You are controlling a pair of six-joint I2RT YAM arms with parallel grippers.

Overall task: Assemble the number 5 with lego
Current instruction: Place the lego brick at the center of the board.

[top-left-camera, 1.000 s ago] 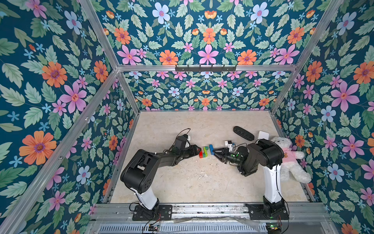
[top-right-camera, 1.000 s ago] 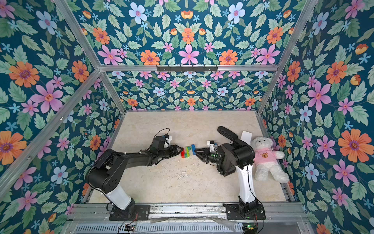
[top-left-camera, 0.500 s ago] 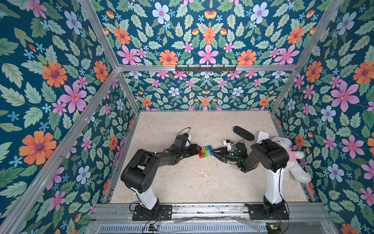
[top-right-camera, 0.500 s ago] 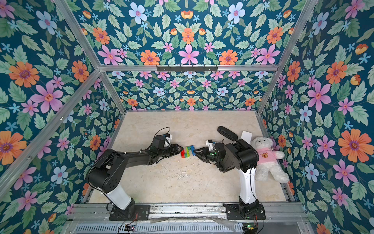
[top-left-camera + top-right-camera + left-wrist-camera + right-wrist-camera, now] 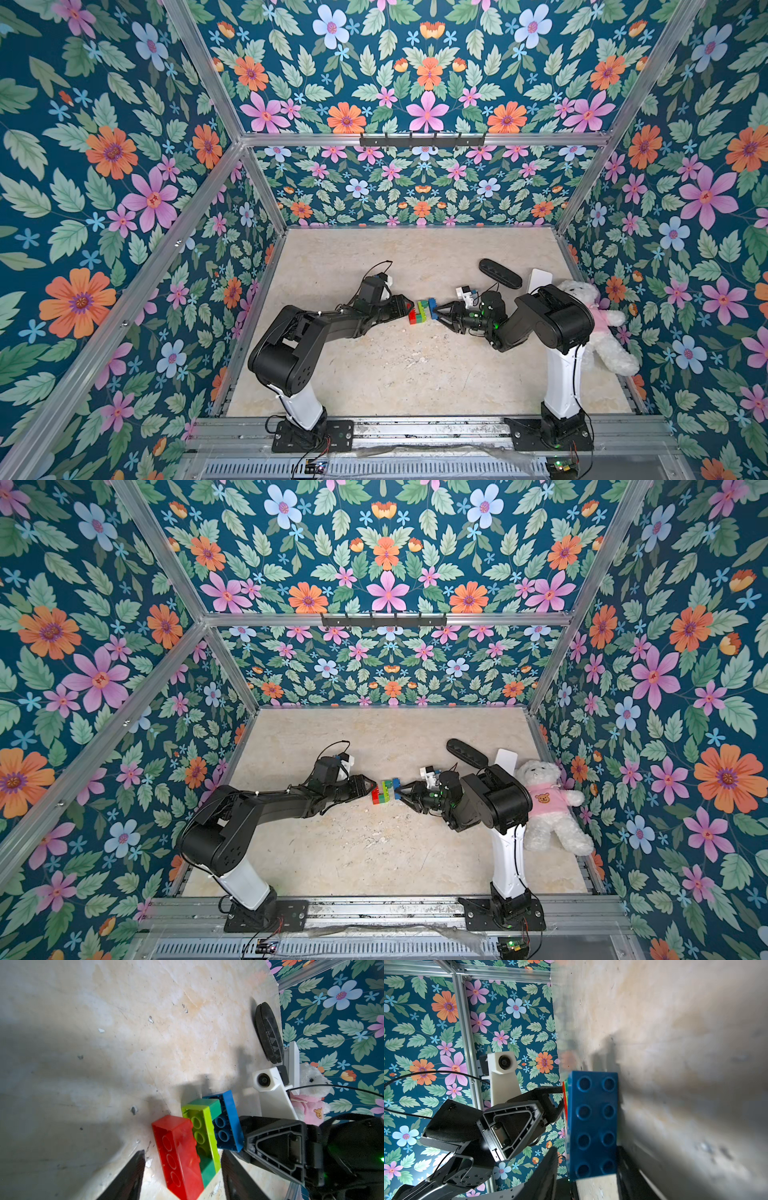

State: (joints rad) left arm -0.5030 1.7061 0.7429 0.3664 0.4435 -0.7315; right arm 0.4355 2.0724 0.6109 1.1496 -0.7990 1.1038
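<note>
number 5 [image 5: 423,311]: striped red, green and blue block, laid on its side on the worktop [image 5: 395,374] between both arms | left pincer [image 5: 182,1151]: released, block straddled, gaps seen on both sides | right pincer [image 5: 587,1149]: released, blue end flanked, gap seen at one finger | black case [image 5: 500,273] and teddy bear [image 5: 604,318]: seen apart, farther right

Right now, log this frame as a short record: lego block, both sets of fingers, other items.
block: red, lime, dark green, blue layers joined, lying sideways on the table
left gripper: open, fingers straddle the red brick
right gripper: open, fingers flank the blue brick
other: black case and teddy bear beside the right arm
</note>
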